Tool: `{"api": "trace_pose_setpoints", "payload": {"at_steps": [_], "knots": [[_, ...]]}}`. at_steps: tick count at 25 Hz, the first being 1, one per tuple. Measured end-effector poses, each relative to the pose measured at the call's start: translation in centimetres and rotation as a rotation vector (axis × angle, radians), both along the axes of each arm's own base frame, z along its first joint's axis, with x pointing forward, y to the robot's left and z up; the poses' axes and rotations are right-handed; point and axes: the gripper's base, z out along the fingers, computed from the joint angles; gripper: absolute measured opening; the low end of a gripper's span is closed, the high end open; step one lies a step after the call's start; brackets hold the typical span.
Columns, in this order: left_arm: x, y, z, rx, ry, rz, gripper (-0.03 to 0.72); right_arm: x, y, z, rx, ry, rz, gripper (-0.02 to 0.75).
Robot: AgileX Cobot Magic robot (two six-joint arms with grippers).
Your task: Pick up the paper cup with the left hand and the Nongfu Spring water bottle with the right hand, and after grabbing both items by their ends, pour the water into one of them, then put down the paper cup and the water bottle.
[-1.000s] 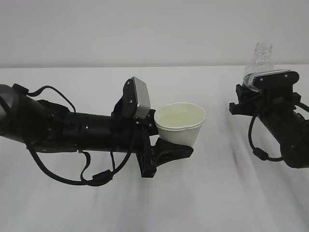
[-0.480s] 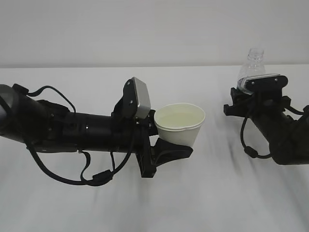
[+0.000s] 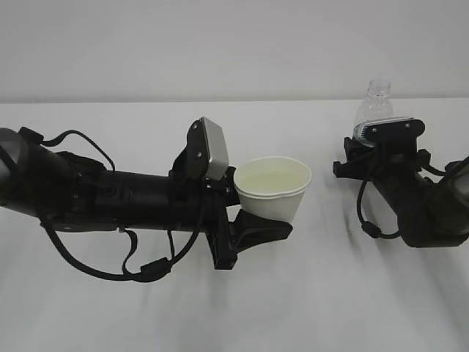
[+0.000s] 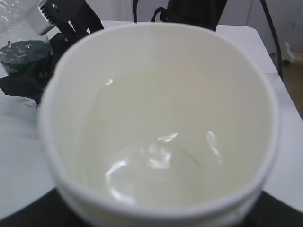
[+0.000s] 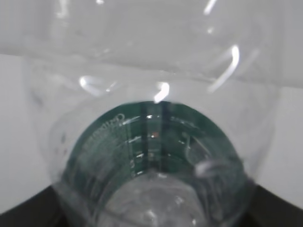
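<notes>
i am a two-armed robot at a white table (image 3: 308, 308). my left hand (image 3: 253, 227) reaches in from the table's left edge, its fingers clamped around the lower part of the paper cup (image 3: 272, 187), which i hold upright above the middle of the table. the cup has water (image 4: 156, 156) in it: a clear, glinting pool over the pale cream bottom, seen from my left wrist. my right hand (image 3: 385, 143) sits toward the table's right edge, near the back, gripping the nongfu spring water bottle (image 3: 372, 106) by its lower end. the bottle stands upright, its open neck rising above my fingers, well apart from the cup. from my right wrist i look along its clear ribbed wall to the dark green label; i cannot tell whether any water is left inside.

judging from this, both pickups are done and the pour looks finished. what is left is setting the cup and bottle down on the table and letting go.
</notes>
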Motion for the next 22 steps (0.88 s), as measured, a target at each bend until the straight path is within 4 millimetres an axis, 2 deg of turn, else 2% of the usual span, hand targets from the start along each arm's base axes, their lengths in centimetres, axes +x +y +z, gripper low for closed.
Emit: {"api": "trace_pose_setpoints", "payload": {"at_steps": [12,17,18,22], "knots": [[0.07,0.01,0.02,-0.003,0.001,0.009,0.42,0.36,0.22,-0.48,-0.002,-0.04,0.02,0.452],[0.18,0.01,0.08,-0.008,-0.009,0.018,0.42,0.29,0.59,-0.67,-0.013,-0.044,0.064,0.525],[0.2,0.01,0.09,-0.008,-0.01,0.02,0.42,0.27,0.6,-0.78,-0.014,-0.041,0.066,0.559],[0.21,0.01,0.1,-0.009,-0.013,0.021,0.42,0.22,0.63,-0.99,-0.005,-0.035,0.068,0.575]]}}
